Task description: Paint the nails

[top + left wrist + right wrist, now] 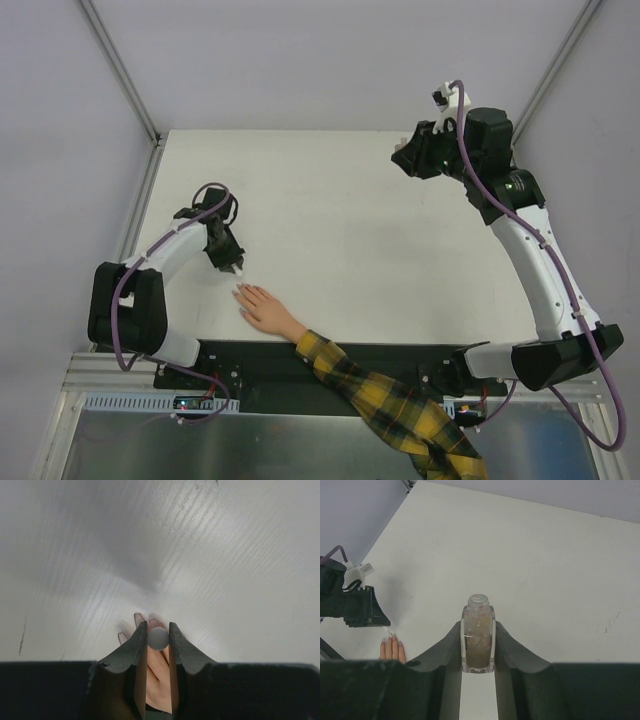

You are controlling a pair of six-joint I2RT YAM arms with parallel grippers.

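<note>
A flesh-coloured mannequin hand point(266, 309) with a yellow plaid sleeve point(390, 400) lies palm down near the front edge of the table. The nails point(137, 617) show as pale tips just past my left gripper point(158, 626). That gripper is shut on a round grey-white brush cap point(158, 638), seen end-on, and hovers over the fingers. In the top view my left gripper point(233, 266) sits right at the fingertips. My right gripper point(478, 625) is raised at the far right and is shut on a clear polish bottle point(478, 635) with an uncapped neck. The brush tip is hidden.
The white table point(360, 230) stands inside grey walls with metal frame posts point(120, 75). In the right wrist view, the left arm's black wrist point(355, 605) is just above the mannequin hand point(392, 650). A black strip point(400, 355) runs along the front edge.
</note>
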